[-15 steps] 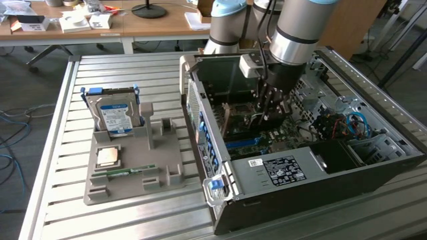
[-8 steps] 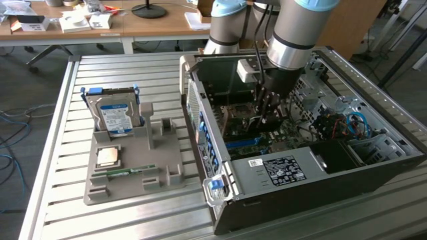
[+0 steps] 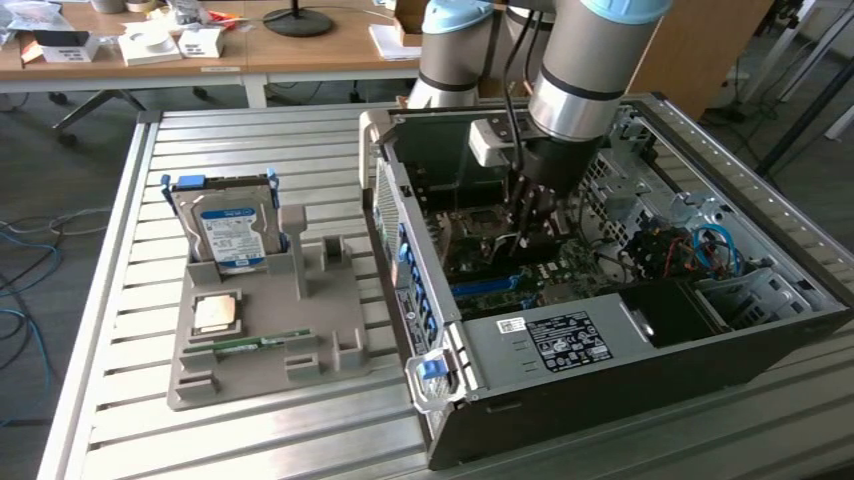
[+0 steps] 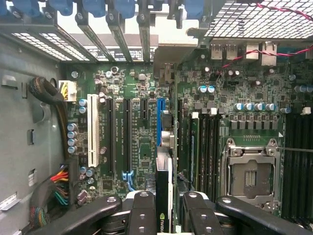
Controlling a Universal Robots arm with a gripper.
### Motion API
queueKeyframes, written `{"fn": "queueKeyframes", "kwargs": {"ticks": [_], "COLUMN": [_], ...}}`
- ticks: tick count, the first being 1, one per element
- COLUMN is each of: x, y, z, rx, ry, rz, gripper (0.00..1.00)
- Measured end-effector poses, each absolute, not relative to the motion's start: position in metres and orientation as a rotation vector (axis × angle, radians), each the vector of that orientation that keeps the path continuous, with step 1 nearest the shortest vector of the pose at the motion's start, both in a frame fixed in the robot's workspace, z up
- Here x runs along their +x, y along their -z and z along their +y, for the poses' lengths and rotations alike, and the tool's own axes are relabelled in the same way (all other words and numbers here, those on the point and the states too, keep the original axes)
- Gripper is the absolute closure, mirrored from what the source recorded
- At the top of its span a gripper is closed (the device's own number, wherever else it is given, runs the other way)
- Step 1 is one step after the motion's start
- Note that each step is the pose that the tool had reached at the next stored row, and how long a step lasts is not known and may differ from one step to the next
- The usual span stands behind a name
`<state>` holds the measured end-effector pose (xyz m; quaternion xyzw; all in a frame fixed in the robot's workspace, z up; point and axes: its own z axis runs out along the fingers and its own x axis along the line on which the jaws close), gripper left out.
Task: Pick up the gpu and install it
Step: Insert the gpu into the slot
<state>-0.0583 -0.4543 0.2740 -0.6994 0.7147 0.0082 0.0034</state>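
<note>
End effector, clamped on the gpu, holds the card edge-on inside the open computer case, right of centre in the exterior frame, in line with the motherboard's blue slot.

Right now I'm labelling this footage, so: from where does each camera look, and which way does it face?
Exterior view: off the arm, raised, looking down into the open black computer case on the slatted metal table; grey robot arm and tool show.
Wrist view: on the wrist, facing along the tool onto the green motherboard; black fingers clamp the thin black gpu card.
Shared: green motherboard, silver CPU socket.
</note>
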Motion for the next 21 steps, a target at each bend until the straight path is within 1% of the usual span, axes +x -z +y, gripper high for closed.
{"fn": "queueKeyframes", "kwargs": {"ticks": [21], "x": [-0.0664], "y": [-0.2735], "z": [-0.4552], "rx": [-2.194], "ry": [-0.025], "rz": [2.240], "gripper": [0.74]}}
